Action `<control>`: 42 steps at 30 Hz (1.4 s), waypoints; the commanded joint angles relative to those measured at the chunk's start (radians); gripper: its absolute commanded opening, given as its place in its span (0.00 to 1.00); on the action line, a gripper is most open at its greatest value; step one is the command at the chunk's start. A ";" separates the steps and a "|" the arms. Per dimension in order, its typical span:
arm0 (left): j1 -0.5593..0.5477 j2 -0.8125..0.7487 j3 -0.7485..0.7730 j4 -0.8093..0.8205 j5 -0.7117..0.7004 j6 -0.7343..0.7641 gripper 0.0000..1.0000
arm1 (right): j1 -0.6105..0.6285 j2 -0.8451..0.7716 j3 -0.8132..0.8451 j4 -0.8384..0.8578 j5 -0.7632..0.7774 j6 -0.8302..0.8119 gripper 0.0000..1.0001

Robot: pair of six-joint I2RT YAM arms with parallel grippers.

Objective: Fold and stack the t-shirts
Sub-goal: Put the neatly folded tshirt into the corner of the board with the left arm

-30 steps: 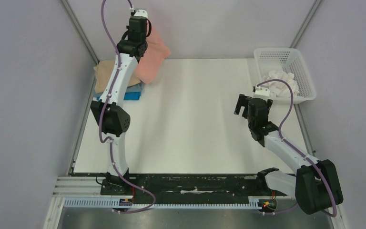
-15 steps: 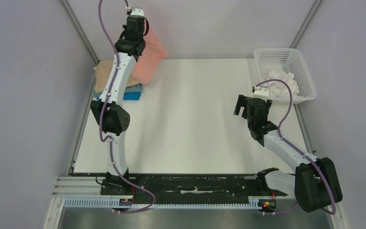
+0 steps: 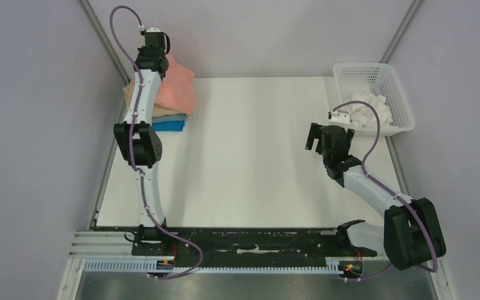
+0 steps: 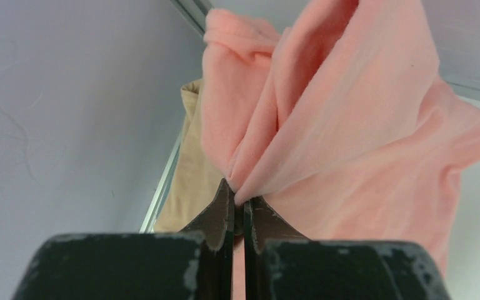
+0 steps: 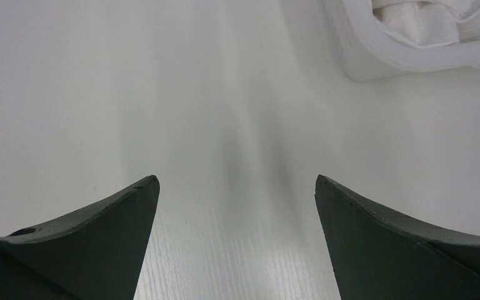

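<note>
A salmon-pink t-shirt [image 3: 179, 87] hangs over the back left corner of the table, bunched in folds in the left wrist view [image 4: 350, 125]. My left gripper [image 4: 242, 200] is shut on a pinch of its fabric, and from above it sits at the shirt's top edge [image 3: 160, 61]. Under the pink shirt lies a stack of folded t-shirts: tan [image 3: 164, 111], a thin grey-blue edge [image 3: 176, 117] and bright blue [image 3: 169, 125]. The tan one shows beside my fingers [image 4: 190, 175]. My right gripper [image 3: 316, 136] hovers open over bare table [image 5: 236, 184], holding nothing.
A white mesh basket [image 3: 389, 75] with white cloth [image 3: 369, 110] inside stands at the back right; its corner shows in the right wrist view [image 5: 375, 65]. Grey walls close in the left side and back. The white table [image 3: 250, 162] lies between the arms.
My left arm has swung left with the pink shirt, bringing it from right of the stack to over it. The right arm has barely moved.
</note>
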 commanded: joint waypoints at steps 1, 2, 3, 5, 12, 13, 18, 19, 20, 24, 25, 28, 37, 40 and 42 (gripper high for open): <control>0.031 -0.004 -0.016 0.079 -0.018 -0.078 0.02 | 0.000 0.024 0.049 0.007 0.006 -0.004 0.98; 0.065 0.002 -0.016 0.085 -0.010 -0.087 0.02 | 0.000 0.028 0.053 0.003 0.004 -0.005 0.98; 0.081 0.007 -0.017 0.090 0.005 -0.090 0.02 | -0.001 0.030 0.055 -0.001 0.003 -0.004 0.98; 0.101 0.003 -0.048 0.136 0.004 -0.068 0.02 | -0.001 0.035 0.057 -0.001 0.009 -0.004 0.98; 0.112 0.003 -0.129 0.245 -0.042 -0.022 0.02 | -0.002 0.053 0.060 -0.001 0.003 0.013 0.98; 0.116 0.006 -0.141 0.257 -0.021 -0.020 0.02 | 0.000 0.056 0.060 0.003 -0.004 0.012 0.98; 0.127 0.030 -0.172 0.335 -0.060 0.016 0.02 | -0.001 0.065 0.063 0.002 -0.012 0.011 0.98; 0.131 0.037 -0.169 0.342 -0.061 0.025 0.02 | 0.000 0.064 0.062 0.000 -0.008 0.011 0.98; 0.135 0.045 -0.168 0.350 -0.064 0.028 0.02 | 0.000 0.064 0.062 0.000 -0.006 0.014 0.98; 0.148 0.075 -0.157 0.367 -0.123 0.043 0.02 | -0.001 0.063 0.062 -0.004 -0.008 0.016 0.98; 0.154 0.078 -0.155 0.369 -0.121 0.046 0.02 | 0.000 0.063 0.062 -0.004 -0.005 0.017 0.98; 0.161 0.093 -0.145 0.366 -0.118 0.052 0.04 | -0.001 0.064 0.064 -0.004 -0.004 0.017 0.98; 0.172 0.084 -0.161 0.369 -0.188 0.038 0.58 | -0.001 0.073 0.063 -0.006 -0.010 0.020 0.98; 0.170 0.046 -0.177 0.326 -0.148 -0.017 0.77 | -0.001 0.058 0.062 -0.012 -0.015 0.025 0.98; 0.170 0.004 -0.200 0.294 -0.127 -0.084 0.78 | -0.001 0.037 0.055 -0.018 -0.021 0.026 0.98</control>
